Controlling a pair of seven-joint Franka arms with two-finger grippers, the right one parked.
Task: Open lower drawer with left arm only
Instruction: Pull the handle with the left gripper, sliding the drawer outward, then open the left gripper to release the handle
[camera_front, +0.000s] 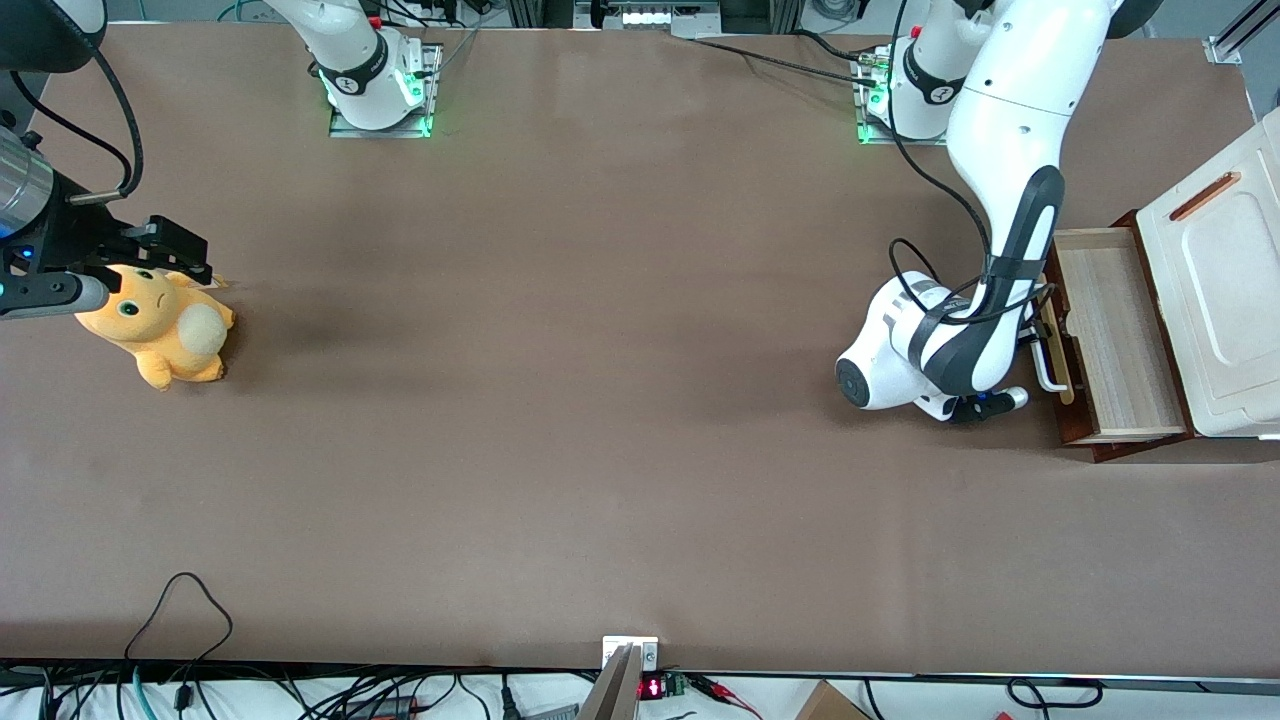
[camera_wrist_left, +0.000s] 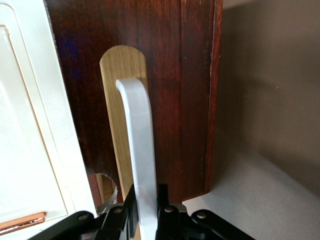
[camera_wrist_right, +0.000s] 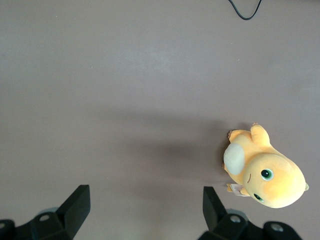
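Lower drawer (camera_front: 1115, 335) pulled out (tray exposed); gripper (camera_front: 1040, 340) at handle (camera_front: 1047, 362).

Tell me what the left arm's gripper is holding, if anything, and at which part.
The gripper is shut on the white loop handle of the lower drawer, near one end of the handle's bar. The drawer is already pulled out.

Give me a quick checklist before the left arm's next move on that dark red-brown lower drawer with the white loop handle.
1. Black two-finger gripper at the white loop handle: ok, fingers close on either side of it.
2. Dark red-brown lower drawer pulled out: ok, pale wood tray exposed.
3. Drawer fully extended: cannot tell.
4. Brown table in front of the drawer free: ok.
5. Black cable clear of the drawer: ok.
6. Orange plush toy away from the path: ok, toward the parked arm's end.
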